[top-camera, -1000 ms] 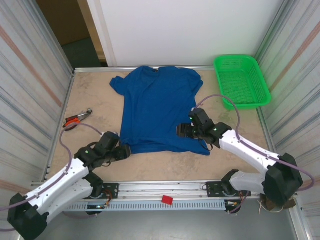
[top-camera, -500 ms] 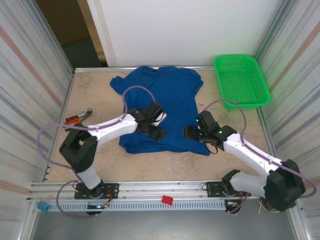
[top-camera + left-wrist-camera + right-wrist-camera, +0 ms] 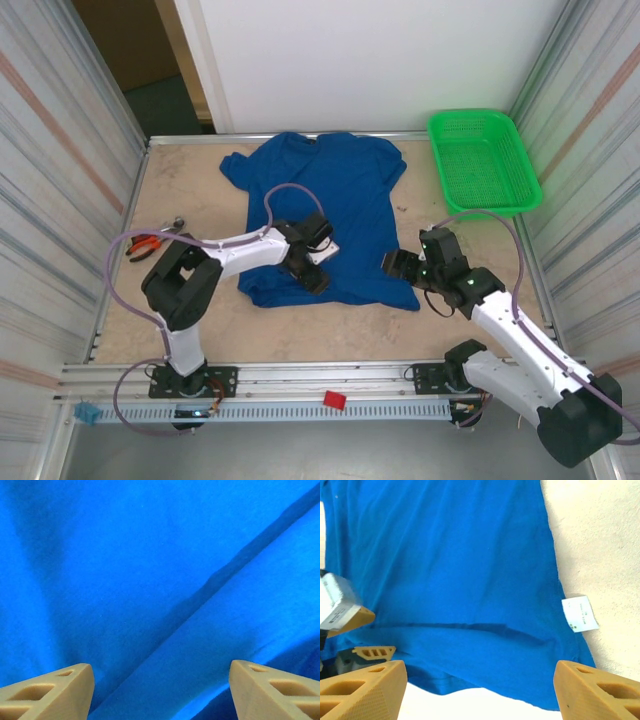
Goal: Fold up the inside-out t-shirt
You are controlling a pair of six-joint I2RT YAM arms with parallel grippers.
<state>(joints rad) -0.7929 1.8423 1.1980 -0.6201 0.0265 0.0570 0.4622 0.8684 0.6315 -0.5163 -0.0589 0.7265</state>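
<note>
The inside-out t-shirt (image 3: 325, 200) is royal blue and lies spread flat on the table, collar at the far edge, hem toward me. My left gripper (image 3: 313, 277) hovers low over its lower-left part, open; in the left wrist view the fingers (image 3: 60, 687) stand wide apart over blue cloth (image 3: 150, 570) crossed by a diagonal crease. My right gripper (image 3: 394, 265) is open at the shirt's lower-right hem. In the right wrist view its gripper (image 3: 480, 666) frames the hem (image 3: 485, 680), with a white label (image 3: 579, 613) at the side seam.
A green mesh basket (image 3: 485, 160) stands at the back right corner. Red-handled pliers (image 3: 150, 242) lie on the table at the left. A small red piece (image 3: 334, 400) sits on the front rail. Corrugated walls close both sides.
The left arm has swung from the table's near-left side out onto the shirt's lower-left part. The right gripper has slid right, from over the cloth toward the hem's right corner.
</note>
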